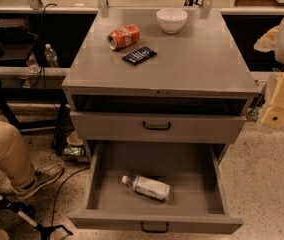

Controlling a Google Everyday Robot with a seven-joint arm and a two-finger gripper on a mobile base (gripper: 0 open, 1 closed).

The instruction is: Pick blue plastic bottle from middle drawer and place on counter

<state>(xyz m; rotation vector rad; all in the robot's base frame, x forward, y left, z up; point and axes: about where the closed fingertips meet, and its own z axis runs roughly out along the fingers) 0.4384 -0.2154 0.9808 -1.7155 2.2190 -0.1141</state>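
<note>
The task looks barely begun. The middle drawer (pixel 98 184) stands pulled fully out toward the near side, so access is ready, but the blue plastic bottle (pixel 147 186) lies on its side on the drawer floor, a little left of centre and toward the near wall, with its white cap pointing left. Nothing touches it. The gripper (pixel 275 115) hangs at the far right edge of the scene, beside the cabinet's right corner well above the height of the counter, well apart from the bottle; whether it is spread or pressed together I cannot tell. The counter (pixel 197 59) carries a red soda can (pixel 123 36) lying on its side, a dark snack packet (pixel 139 55) just near of it and a white bowl (pixel 172 20) at the far edge, with bare surface on the right and near sides. Reaching in, grasping, lifting and setting down all appear left to do.
</note>
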